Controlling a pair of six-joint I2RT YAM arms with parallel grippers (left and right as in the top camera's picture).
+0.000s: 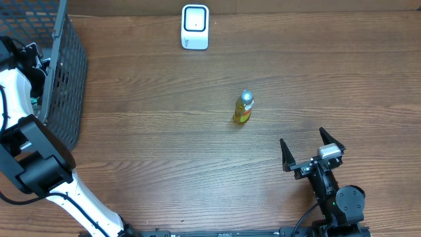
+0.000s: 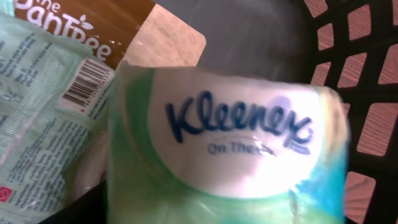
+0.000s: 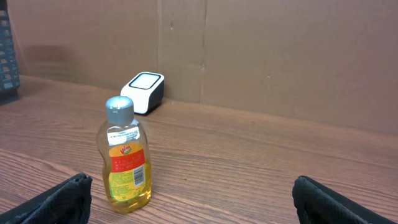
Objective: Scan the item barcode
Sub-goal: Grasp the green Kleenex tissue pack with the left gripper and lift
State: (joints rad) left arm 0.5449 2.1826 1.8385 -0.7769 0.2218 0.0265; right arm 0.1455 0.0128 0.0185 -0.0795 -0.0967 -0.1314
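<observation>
A Kleenex tissue pack (image 2: 230, 143), green and white, fills the left wrist view at very close range inside the dark mesh basket (image 1: 66, 72). My left gripper (image 1: 31, 64) reaches down into that basket. Its fingers do not show, so the grip is unclear. A small yellow Vim bottle (image 1: 243, 108) with a grey cap stands upright mid-table, barcode label towards the right wrist camera (image 3: 124, 162). The white scanner (image 1: 195, 26) stands at the far edge. My right gripper (image 1: 301, 137) hovers open near the front edge, right of the bottle, holding nothing.
Beside the tissue pack in the basket lie a pale green packet with a barcode (image 2: 37, 106) and a brown packet (image 2: 93, 25). The basket's wall (image 2: 367, 74) is close on the right. A cardboard wall (image 3: 280, 56) backs the table.
</observation>
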